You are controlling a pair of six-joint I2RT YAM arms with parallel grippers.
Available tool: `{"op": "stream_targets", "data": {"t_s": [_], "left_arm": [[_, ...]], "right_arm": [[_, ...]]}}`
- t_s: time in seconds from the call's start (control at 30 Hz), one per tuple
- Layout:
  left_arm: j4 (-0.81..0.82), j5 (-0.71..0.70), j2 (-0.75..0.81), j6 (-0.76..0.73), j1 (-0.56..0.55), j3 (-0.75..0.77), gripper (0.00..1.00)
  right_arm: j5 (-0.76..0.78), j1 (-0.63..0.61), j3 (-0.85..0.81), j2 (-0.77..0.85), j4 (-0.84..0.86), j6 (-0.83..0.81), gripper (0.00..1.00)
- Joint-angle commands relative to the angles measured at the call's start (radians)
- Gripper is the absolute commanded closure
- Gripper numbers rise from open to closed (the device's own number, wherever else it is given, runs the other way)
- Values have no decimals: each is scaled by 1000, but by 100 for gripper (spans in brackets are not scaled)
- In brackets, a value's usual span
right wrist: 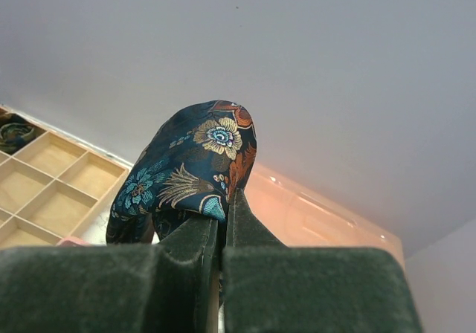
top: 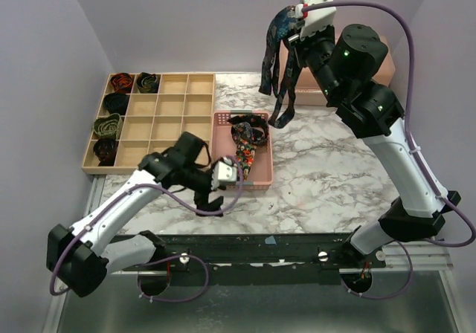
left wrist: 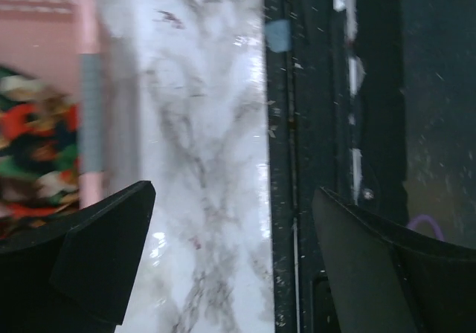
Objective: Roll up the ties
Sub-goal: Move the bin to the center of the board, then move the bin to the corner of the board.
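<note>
High at the back, my right gripper (top: 291, 21) is shut on the fold of a navy tie with teal and orange flowers (top: 278, 58). Both ends of that tie dangle above the marble table. The right wrist view shows the tie (right wrist: 190, 162) bulging over the pinched gripper (right wrist: 223, 214). A second tie with a multicoloured print (top: 249, 136) lies loose in the pink basket (top: 265, 162). My left gripper (top: 210, 201) hovers open and holding nothing over the table's front edge, in front of the basket's left end. In the left wrist view the gripper (left wrist: 234, 193) frames bare marble, and the basket tie (left wrist: 30, 147) shows at the left.
A wooden compartment tray (top: 171, 110) stands at the back left, with several coiled ties (top: 108, 127) in its left cells. A peach box (top: 388, 67) sits behind the right arm. The dark front rail (left wrist: 282, 162) borders the marble table.
</note>
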State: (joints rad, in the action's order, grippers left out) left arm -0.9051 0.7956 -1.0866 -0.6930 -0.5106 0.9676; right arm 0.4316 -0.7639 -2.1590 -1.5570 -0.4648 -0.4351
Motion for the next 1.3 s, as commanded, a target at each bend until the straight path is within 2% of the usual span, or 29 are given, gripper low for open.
{"op": "stream_targets", "data": {"t_s": [0.0,0.17,0.2,0.27,0.43,0.53,0.67,0.83,0.9,0.97,1.1,1.17,1.27], "left_arm": [[147,-59,-73,27,-172,-110,7],[308,-100,-274,198,-172,-64,7],[380,-117,-374,252,-128,-21,8],[446,-150,-428,303,-84,32,8],[537,-349,-606,419,32,279,6],[480,-336,-694,428,80,444,4],[509,-262,-637,400,85,444,2],[635,-156,-432,434,95,262,2],[625,-115,-385,400,90,213,2],[587,-106,-365,360,70,193,2],[583,-123,-309,383,74,158,2],[610,-119,-270,408,93,126,2],[615,-125,-219,405,115,82,2]], "right_arm": [[49,19,49,62,-1,-3,100],[94,36,116,108,21,-21,100],[89,53,137,125,10,5,100],[80,61,154,133,-5,17,100],[52,80,188,149,-32,51,100],[29,91,221,160,-57,81,100],[-27,102,268,171,-99,136,100],[-157,101,277,159,-150,202,100],[-164,101,277,143,-150,216,100],[-111,101,282,130,-130,219,100],[143,110,363,126,-42,172,100],[152,159,441,149,-34,166,100],[-44,326,461,171,-134,238,100]]}}
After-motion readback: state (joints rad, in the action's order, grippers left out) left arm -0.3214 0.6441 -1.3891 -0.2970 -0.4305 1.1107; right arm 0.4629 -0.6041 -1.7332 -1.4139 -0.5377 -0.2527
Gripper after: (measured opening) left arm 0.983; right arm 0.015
